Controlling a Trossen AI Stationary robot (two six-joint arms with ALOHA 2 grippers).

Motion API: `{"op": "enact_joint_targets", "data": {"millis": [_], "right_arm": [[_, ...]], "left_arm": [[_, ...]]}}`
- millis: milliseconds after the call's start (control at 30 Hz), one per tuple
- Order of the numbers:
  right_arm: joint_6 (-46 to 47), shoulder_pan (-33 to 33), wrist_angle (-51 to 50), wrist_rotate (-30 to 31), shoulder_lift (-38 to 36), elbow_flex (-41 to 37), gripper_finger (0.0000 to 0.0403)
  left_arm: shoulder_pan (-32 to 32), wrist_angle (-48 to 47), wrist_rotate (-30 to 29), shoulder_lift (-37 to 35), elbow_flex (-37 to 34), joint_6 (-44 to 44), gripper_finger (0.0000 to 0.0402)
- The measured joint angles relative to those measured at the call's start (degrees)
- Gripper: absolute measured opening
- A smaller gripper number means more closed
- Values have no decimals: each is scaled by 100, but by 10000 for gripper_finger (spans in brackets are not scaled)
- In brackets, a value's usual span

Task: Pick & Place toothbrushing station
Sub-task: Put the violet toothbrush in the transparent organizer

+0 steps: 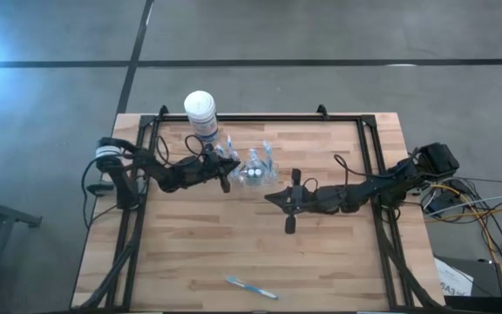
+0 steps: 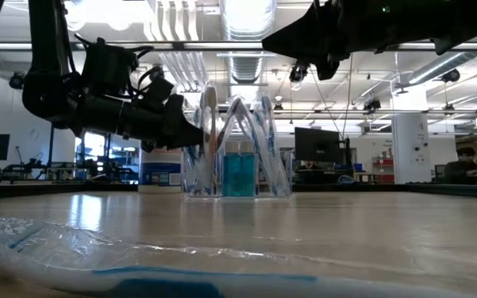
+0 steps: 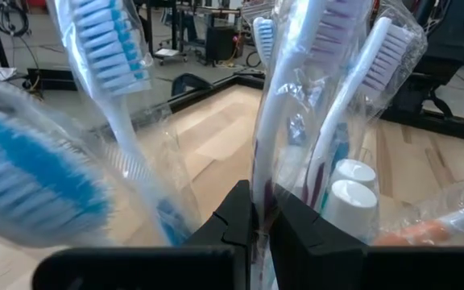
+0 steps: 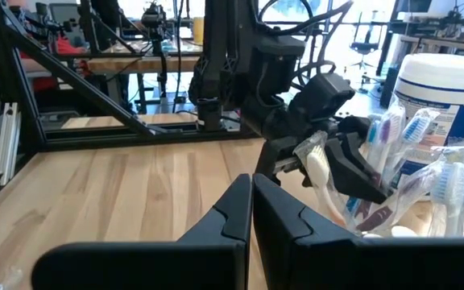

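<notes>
Clamped nearly shut, the left gripper [image 1: 227, 179] pinched the stem of one wrapped toothbrush [image 3: 284, 105] at the near edge of the clear cup [image 1: 254, 171], as the left wrist view showed: the two dark fingers [image 3: 236, 221] met on the white handle with plastic film bunched around them. Behind that arm, toward the table's [image 1: 190, 262] far edge, stood a white-lidded tub [image 1: 200, 113], touching nothing that could be made out.

At the middle, the cup held a fan of bagged blue-and-white toothbrushes [image 2: 238, 141] leaning outward, with two small white-capped pieces [image 3: 351, 189] sitting among them. To judge by that, most of the station was already loaded.

Further right, the right gripper [image 1: 277, 198] hovered just beside the cup with its jaws pressed together and holding nothing; the right wrist view looked past its own fingers [image 4: 232, 213] toward the left arm at work.

One loose toothbrush [image 1: 251, 287] lay well apart from the cup near the table's front edge, so at least that one seemed left to collect, after the pinched brush was seated or released.
</notes>
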Motion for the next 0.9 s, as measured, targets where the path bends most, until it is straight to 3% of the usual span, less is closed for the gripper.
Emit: {"op": "enact_joint_targets", "data": {"millis": [533,900], "right_arm": [[19,-2,-2,-2,0,0,8],[17,-2,-15,-4,0,-11,8]], "left_arm": [[63,-346,105,-54,2,-291,27],[61,-609,226,-631,-81,-7,139]]}}
